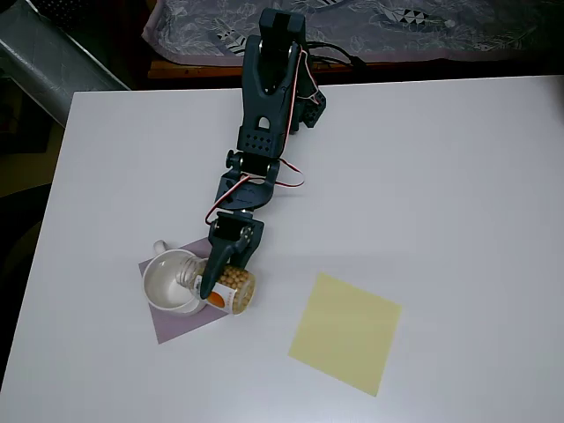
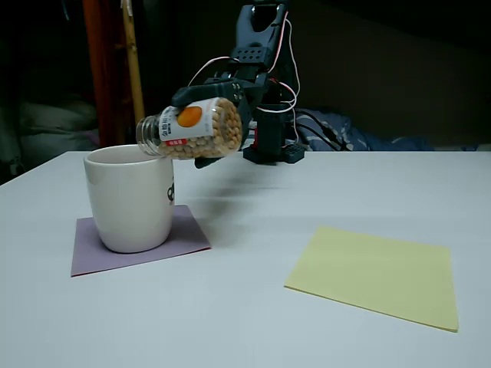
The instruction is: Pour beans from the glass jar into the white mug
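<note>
1. The arm (image 1: pixel 264 141) is reaching toward 7 o'clock in the overhead view.
2. The end effector (image 1: pixel 216 275) is clamping the tipped glass jar (image 2: pixel 196 129) of beans (image 2: pixel 219 134), its mouth hanging over the white mug (image 2: pixel 130 201) on the tabletop (image 1: pixel 423 176).

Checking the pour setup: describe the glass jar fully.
The glass jar is small, clear and round, with a narrower threaded neck and a white label bearing an orange patch. It holds tan beans that lie mostly in its body. It is lifted off the table, lying nearly on its side, its open mouth pointing left over the rim of the white mug in the fixed view. The gripper is clamped around its body. Whether the neck touches the mug cannot be told.
</note>
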You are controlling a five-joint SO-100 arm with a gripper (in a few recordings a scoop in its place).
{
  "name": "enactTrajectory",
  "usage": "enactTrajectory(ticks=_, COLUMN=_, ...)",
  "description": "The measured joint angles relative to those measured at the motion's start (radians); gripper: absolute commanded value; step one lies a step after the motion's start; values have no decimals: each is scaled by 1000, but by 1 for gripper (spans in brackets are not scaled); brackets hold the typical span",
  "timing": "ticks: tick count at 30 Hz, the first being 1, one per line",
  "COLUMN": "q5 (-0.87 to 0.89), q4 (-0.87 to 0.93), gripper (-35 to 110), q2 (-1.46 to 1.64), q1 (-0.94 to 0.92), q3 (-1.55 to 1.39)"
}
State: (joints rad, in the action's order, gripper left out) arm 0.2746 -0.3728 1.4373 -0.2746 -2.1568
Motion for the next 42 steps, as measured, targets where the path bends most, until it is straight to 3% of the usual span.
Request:
enactTrajectory(ticks=16, q5=61, q4=26, gripper=0, q2=25, q1=-2, q3=-8)
enactTrajectory(ticks=22, q5=-6, q4=34, gripper=0, q2=37, q1=-2, q3=-18)
enactTrajectory(ticks=38, q5=-882, q4=84, gripper=0, q2=146, q1=69, q3=-57)
enactTrajectory(ticks=42, q5=-1170, q4=44, gripper=0, q2=224, q1=117, q3=-146)
